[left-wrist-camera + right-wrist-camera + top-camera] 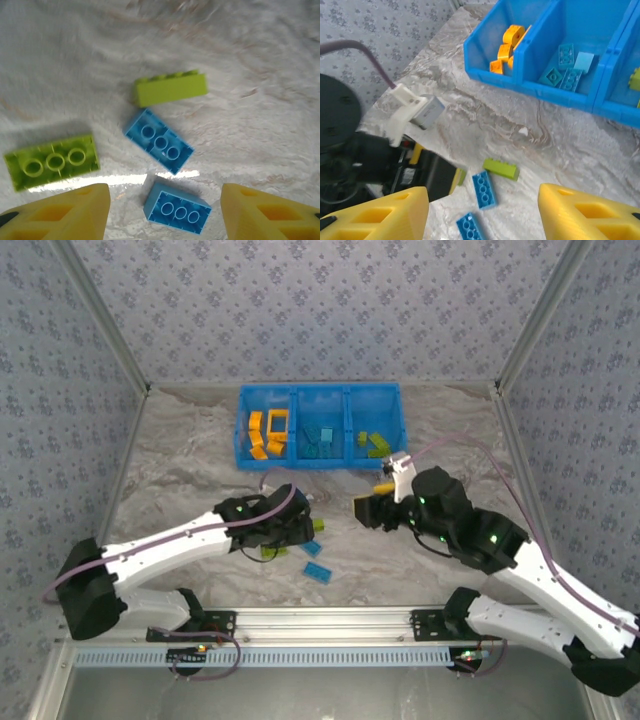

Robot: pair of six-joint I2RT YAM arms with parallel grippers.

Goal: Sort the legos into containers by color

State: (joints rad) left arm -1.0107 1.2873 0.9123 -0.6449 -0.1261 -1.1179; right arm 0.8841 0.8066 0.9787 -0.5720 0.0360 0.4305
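Your marbled surface (180,460) carries loose legos (161,141) on the near side of the blue bin (492,65). Your left jaws stand apart, empty, straight over a blue brick (177,209) whose long axis runs jaw to jaw, so turn the wrist first. Your right jaws, also apart and empty, hover nearer the bin.

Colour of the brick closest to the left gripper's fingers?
Blue brick; clearest in the left wrist view.
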